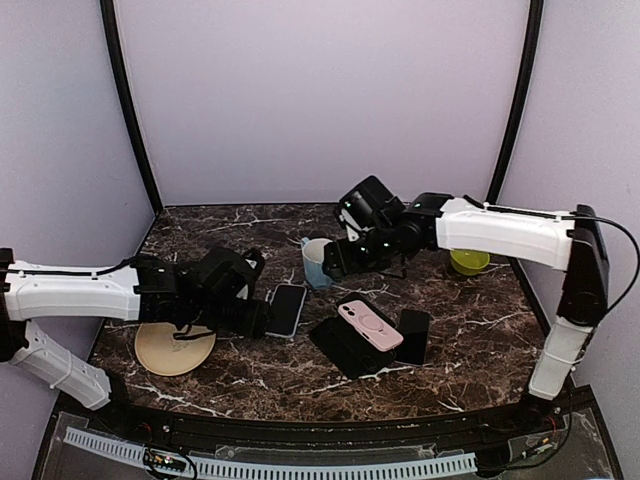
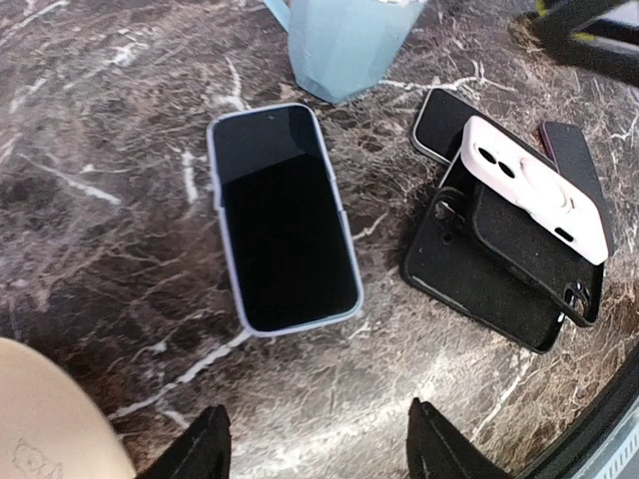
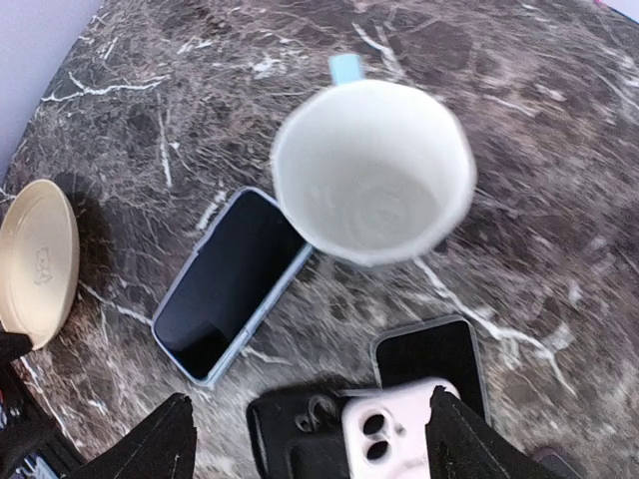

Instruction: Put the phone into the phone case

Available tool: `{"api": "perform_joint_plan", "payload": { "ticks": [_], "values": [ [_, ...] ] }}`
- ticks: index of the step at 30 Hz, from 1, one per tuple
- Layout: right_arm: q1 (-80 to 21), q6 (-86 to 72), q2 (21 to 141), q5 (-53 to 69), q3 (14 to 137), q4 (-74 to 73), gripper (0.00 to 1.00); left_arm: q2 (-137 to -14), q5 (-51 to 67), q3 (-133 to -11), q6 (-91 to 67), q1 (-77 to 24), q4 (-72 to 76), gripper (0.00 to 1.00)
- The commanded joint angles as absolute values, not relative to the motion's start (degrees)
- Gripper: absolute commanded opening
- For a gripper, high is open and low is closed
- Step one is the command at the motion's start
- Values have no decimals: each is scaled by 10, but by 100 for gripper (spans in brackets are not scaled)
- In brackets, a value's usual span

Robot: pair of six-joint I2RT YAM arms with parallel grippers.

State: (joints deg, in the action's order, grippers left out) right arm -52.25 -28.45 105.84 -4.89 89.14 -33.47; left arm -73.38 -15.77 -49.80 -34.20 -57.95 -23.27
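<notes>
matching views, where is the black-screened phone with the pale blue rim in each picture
Top external: the black-screened phone with the pale blue rim, left of centre.
Left wrist: centre.
Right wrist: lower left.
Shared landmark: pale blue ceramic mug beside it.

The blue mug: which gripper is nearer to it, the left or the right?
Right. The right gripper hovers close beside and above the mug; the left gripper is farther away, at the phone.

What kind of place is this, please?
Probably a robot test booth: plain lilac walls enclose a dark marble-patterned table, with two robot arms mounted at its near edge.
</notes>
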Motion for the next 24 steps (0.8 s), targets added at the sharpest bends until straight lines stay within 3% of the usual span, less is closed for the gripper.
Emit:
{"api": "perform_joint_plan", "payload": {
  "ticks": [1, 5, 14, 20, 24],
  "values": [
    [-530, -302, 949, -128, 774, -378, 77, -830, -78, -549, -286, -581, -164, 55],
    [-557, -337, 862, -101, 679, -334, 72, -918, -11, -602, -245, -582, -124, 47],
    [-573, -399, 758, -121, 579, -339, 70, -1106, 10, -728, -194, -571, -189, 52],
    [-594, -398, 752, -119, 573, -342, 69, -1121, 7, -738, -198, -566, -204, 46],
    [-631, -389, 762, -128, 584, -339, 69, -1121, -15, -733, -198, -566, -207, 49]
  ]
}}
